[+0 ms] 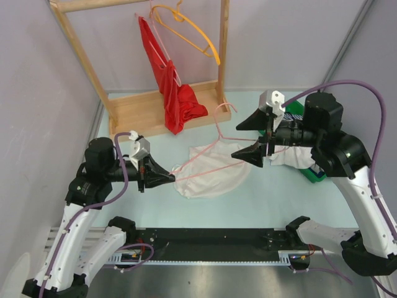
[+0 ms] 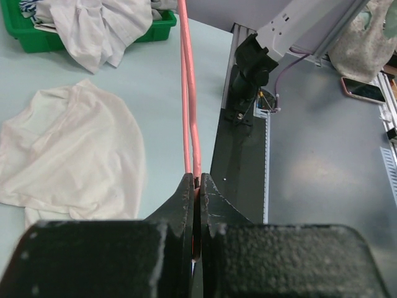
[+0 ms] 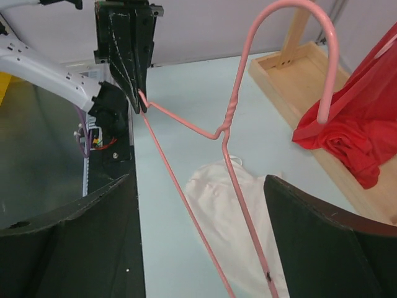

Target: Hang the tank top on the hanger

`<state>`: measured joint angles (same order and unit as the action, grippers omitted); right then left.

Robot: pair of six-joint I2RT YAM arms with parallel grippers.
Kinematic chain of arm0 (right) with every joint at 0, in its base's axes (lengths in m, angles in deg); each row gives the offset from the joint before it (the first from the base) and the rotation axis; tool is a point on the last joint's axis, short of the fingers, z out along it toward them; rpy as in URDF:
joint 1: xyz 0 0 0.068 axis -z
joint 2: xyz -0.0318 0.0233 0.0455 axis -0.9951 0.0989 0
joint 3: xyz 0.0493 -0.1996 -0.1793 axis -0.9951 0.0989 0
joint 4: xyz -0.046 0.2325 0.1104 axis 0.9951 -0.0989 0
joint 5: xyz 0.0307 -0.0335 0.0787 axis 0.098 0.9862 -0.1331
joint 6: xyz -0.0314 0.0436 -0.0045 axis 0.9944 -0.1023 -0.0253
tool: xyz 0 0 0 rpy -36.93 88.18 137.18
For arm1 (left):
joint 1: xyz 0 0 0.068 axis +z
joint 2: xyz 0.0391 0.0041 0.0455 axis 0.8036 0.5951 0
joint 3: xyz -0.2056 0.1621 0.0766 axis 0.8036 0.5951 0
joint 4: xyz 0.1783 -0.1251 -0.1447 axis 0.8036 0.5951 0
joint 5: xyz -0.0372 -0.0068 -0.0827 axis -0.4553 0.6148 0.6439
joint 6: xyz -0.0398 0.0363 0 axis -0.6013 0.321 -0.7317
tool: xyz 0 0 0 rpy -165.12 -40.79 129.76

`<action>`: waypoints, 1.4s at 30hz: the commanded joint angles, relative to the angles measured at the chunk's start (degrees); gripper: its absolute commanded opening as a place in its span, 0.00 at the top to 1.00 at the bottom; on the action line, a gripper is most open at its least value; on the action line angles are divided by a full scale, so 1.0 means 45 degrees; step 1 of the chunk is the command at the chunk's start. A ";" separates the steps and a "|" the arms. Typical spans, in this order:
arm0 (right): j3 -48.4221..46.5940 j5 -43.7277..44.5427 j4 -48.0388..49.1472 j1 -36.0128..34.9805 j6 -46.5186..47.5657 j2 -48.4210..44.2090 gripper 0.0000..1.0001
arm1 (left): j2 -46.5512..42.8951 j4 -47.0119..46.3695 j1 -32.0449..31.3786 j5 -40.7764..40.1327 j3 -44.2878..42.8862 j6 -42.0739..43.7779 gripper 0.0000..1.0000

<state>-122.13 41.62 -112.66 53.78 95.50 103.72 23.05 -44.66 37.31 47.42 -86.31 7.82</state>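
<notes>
Lighting is bright and even, from overhead; shadows are soft. Dull glare noted on the steel plate (image 1: 205,280) by my bases. My right fingers (image 3: 68,242) are soft-focused near the lens; elsewhere sharp.

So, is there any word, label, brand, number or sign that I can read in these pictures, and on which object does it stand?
None can be read.
The hanger, tank top, green bin and wooden rack show no print.
The phone shows no legible mark.
</notes>
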 commanded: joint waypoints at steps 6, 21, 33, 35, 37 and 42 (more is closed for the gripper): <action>0.0401 -0.0356 -0.0420 -0.0244 0.0859 0.0714 0.11 | 0.0035 -0.0140 -0.0529 0.1137 -0.0032 0.0902 1.00; 0.2568 -0.0379 0.0927 -0.0380 -0.0251 -0.0750 1.00 | 0.0776 -0.0275 -0.0549 -0.0187 -0.0227 0.0825 0.41; 0.4601 0.5013 0.2022 0.1376 -0.2265 -0.1297 1.00 | 0.0913 -0.4493 -0.0607 -0.9143 0.2426 -0.4773 0.01; 0.4912 0.5833 0.2198 0.1766 -0.2654 -0.1298 1.00 | 0.1069 -0.5291 -0.0743 -0.9894 0.3363 -0.5501 0.01; 0.5109 0.6593 0.2276 0.2001 -0.2948 -0.1317 1.00 | 0.1517 -0.6190 -0.1112 -1.0228 0.4317 -0.6223 0.01; 0.5499 0.7886 0.2355 0.2724 -0.3983 -0.1375 1.00 | 0.3566 -0.8108 -0.2227 -1.1770 0.4578 -0.6812 0.02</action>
<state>-97.85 69.92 -105.56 63.88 82.71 98.48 33.62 -70.52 30.76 3.31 -65.59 -17.01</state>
